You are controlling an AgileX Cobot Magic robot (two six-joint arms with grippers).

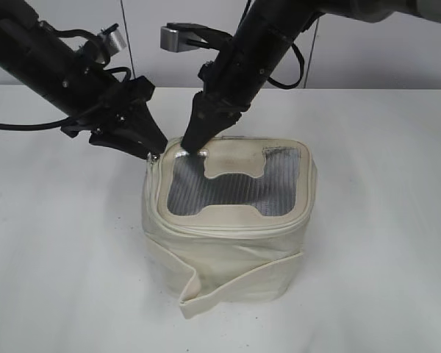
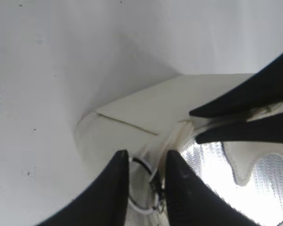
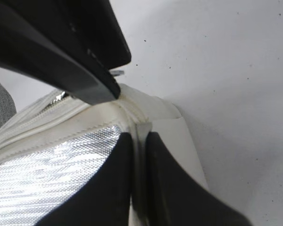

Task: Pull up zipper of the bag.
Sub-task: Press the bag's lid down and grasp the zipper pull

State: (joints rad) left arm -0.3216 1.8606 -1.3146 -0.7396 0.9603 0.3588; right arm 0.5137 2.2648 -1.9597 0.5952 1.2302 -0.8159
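Observation:
The cream bag (image 1: 235, 243) stands upright mid-table, its grey mesh window (image 1: 228, 187) facing up. The zipper (image 1: 228, 226) runs around the top rim. My left gripper (image 1: 156, 152) is at the bag's back-left corner. In the left wrist view its jaws (image 2: 144, 157) are closing on a silver ring pull (image 2: 140, 207) and slider. My right gripper (image 1: 192, 145) is next to it on the back rim. In the right wrist view its jaws (image 3: 139, 136) pinch the cream rim beside the mesh (image 3: 52, 165).
The white table (image 1: 382, 220) surrounds the bag. A loose cream band (image 1: 235, 283) hangs around the bag's lower body, its end sticking out at the front. Both black arms come in from the back, close together over the bag's back-left corner.

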